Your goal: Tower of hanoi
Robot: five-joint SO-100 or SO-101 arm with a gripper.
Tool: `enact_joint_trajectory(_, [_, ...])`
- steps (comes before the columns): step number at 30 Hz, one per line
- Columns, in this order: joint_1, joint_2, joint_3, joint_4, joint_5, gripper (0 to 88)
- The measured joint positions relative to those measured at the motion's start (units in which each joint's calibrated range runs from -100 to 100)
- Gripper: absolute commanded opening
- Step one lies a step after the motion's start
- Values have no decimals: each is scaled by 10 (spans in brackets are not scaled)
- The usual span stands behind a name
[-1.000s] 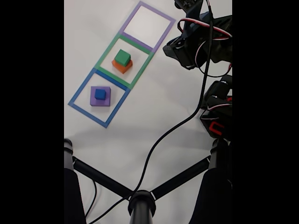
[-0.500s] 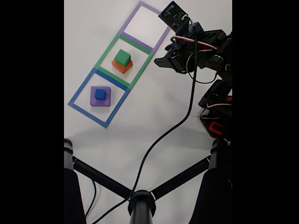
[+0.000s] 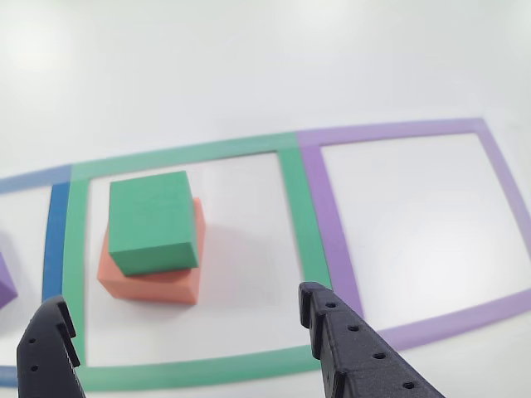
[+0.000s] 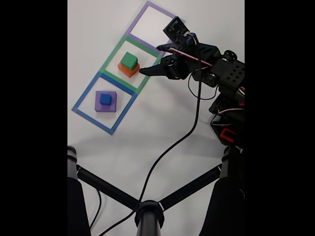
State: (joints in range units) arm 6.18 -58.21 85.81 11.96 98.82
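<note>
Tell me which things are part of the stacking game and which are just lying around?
Part of the game:
green block sitting on the orange block
blue block sitting on the purple block
blue square, green square and purple square taped on the table
end effector, open

Just lying around:
black cable
black stand

A white table (image 4: 162,123) carries three taped squares in a row, an orange block (image 4: 129,70), a purple block (image 4: 105,102) and a black cable (image 4: 167,150).
</note>
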Motion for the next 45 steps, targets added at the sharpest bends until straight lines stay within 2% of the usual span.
enact_joint_trajectory(8, [-9, 158, 49, -274, 0, 331])
enact_joint_trajectory(18, [-23, 375, 44, -510, 0, 334])
enact_joint_trajectory(32, [-35, 599, -32, -691, 0, 327])
enact_joint_trajectory(45, [-43, 713, -91, -742, 0, 320])
